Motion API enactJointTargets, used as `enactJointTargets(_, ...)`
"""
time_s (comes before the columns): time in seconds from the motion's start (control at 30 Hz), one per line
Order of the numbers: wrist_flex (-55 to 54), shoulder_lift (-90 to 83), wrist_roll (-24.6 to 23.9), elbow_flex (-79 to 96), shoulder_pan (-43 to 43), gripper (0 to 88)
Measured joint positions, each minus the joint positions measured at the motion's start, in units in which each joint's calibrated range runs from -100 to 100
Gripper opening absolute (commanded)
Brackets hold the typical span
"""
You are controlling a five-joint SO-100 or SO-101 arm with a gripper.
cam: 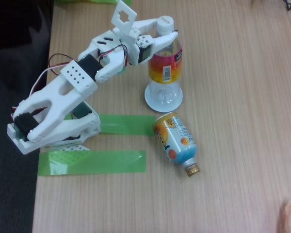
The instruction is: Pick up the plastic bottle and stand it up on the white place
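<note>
Plastic bottle (165,60) looks empty, light, thin-walled and tippy; our pincer (166,38) pinches its shoulder above the label as it stands on the white place (150,99).

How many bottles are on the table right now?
2. The plastic bottle stands upright on the white disc, with the gripper around its upper part. An orange-and-blue bottle lies on its side, right of the green tape strips.
</note>
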Motion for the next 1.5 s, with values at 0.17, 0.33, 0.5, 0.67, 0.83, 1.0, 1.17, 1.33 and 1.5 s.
enactJointTargets(0.17,0.0,0.0,-0.11,0.0,0.0,10.3)
enactJointTargets(0.33,-0.25,0.0,-0.11,0.0,0.0,10.3)
enactJointTargets(0.5,-0.34,0.0,-0.11,0.0,0.0,10.3)
enactJointTargets(0.67,-0.34,0.0,-0.11,0.0,0.0,10.3)
enactJointTargets(0.83,-0.34,0.0,-0.11,0.0,0.0,10.3)
enactJointTargets(1.0,-0.34,-0.93,-0.26,0.0,0.0,10.3)
enactJointTargets(1.17,-0.34,-4.46,-0.21,0.0,0.0,10.8)
enactJointTargets(1.33,-0.34,-5.56,-0.21,0.0,0.0,10.8)
enactJointTargets(1.5,-0.34,-5.72,-0.16,0.0,0.0,10.8)
